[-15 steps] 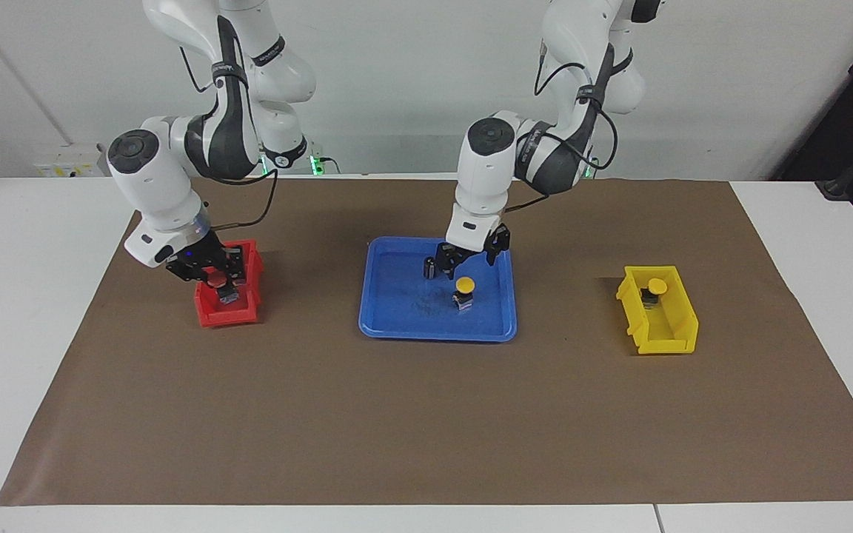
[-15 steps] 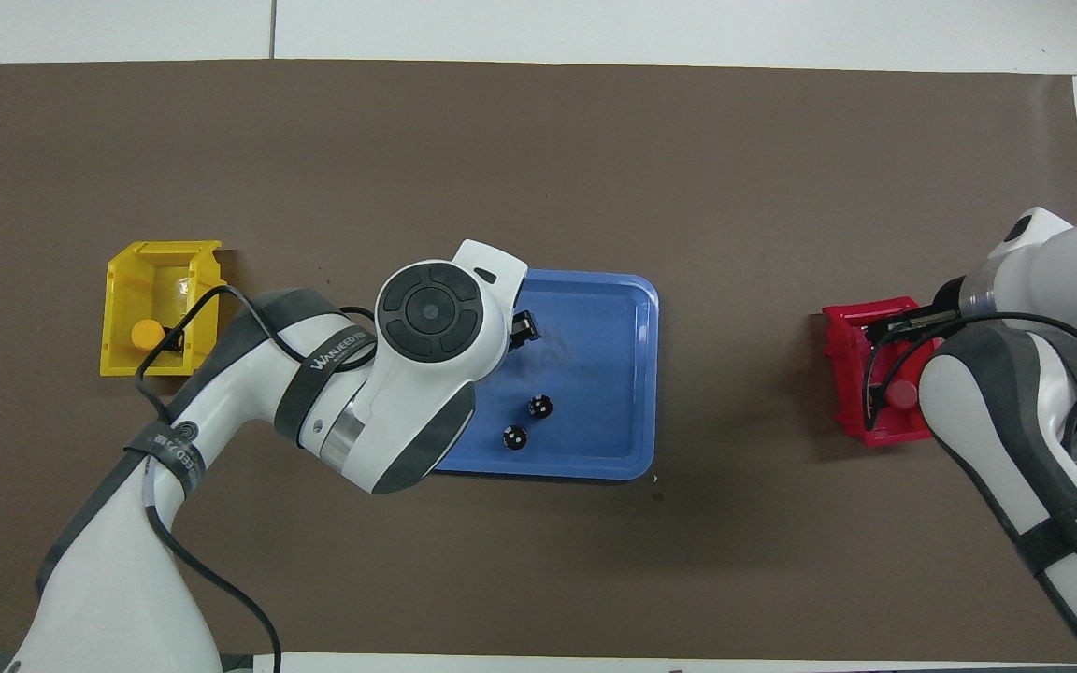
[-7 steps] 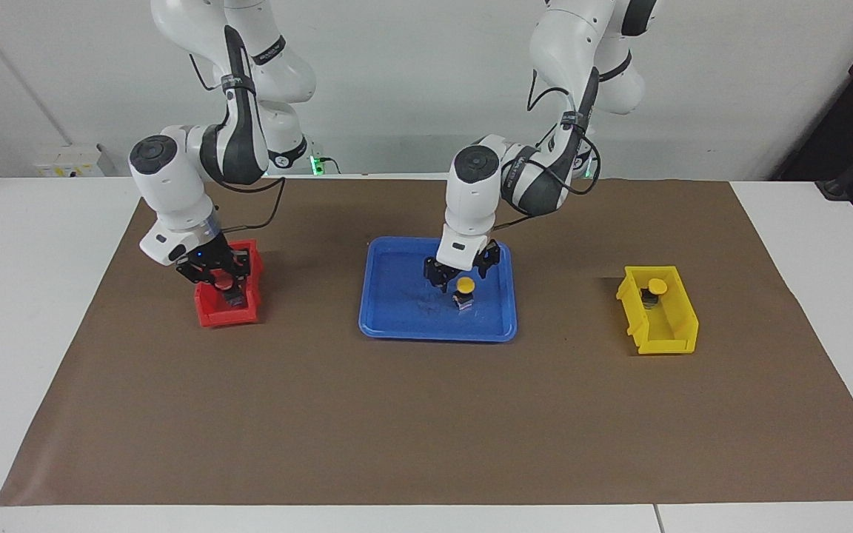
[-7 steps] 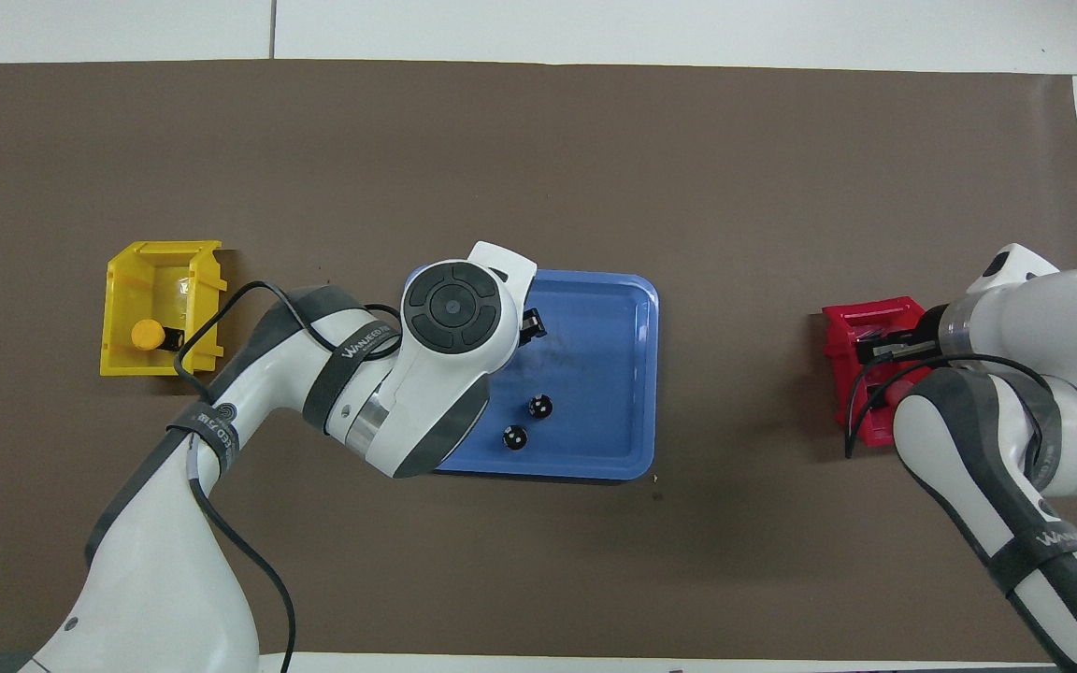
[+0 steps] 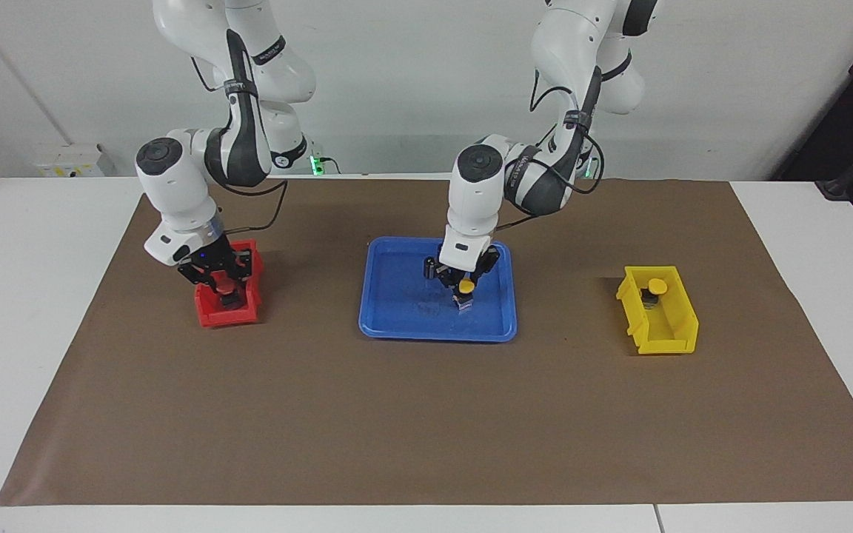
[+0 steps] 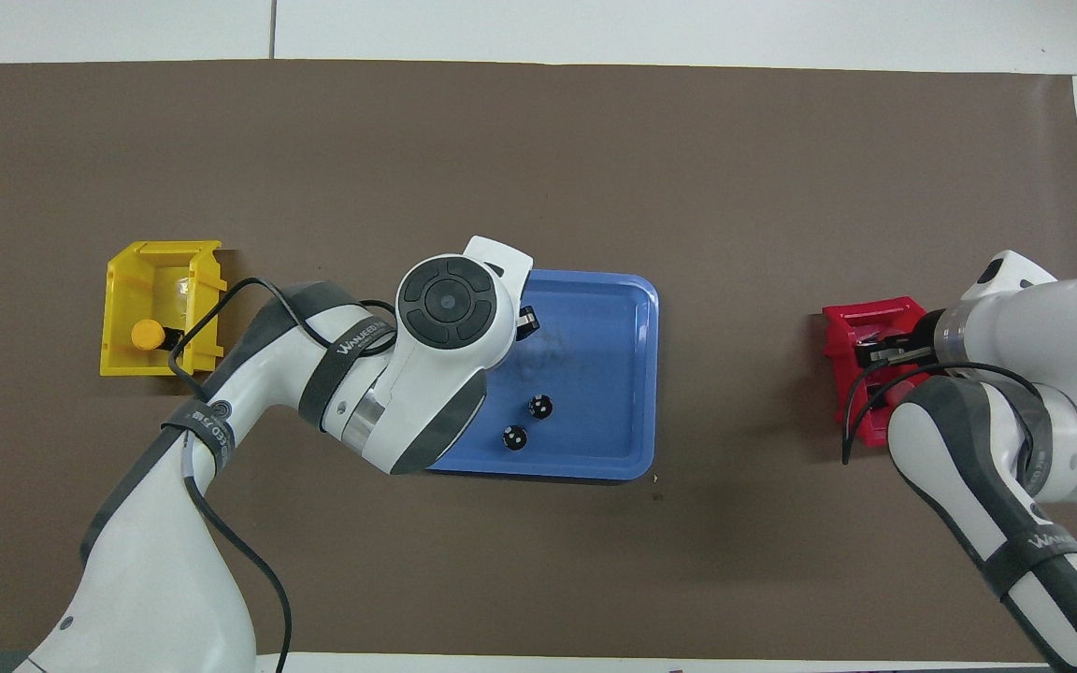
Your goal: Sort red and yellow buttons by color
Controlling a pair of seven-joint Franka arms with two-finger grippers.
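My left gripper is down in the blue tray, shut on a yellow button that stands on the tray floor. In the overhead view the left wrist hides that button. A second yellow button sits in the yellow bin at the left arm's end. My right gripper hangs low in the red bin. A red button is right under it, and I cannot see whether it is still held.
Two small black cylinders stand in the blue tray, nearer to the robots than the held button. Brown paper covers the table.
My left gripper came down over the yellow button in the tray and closed on it. My right gripper sank a little lower into the red bin with the red button.
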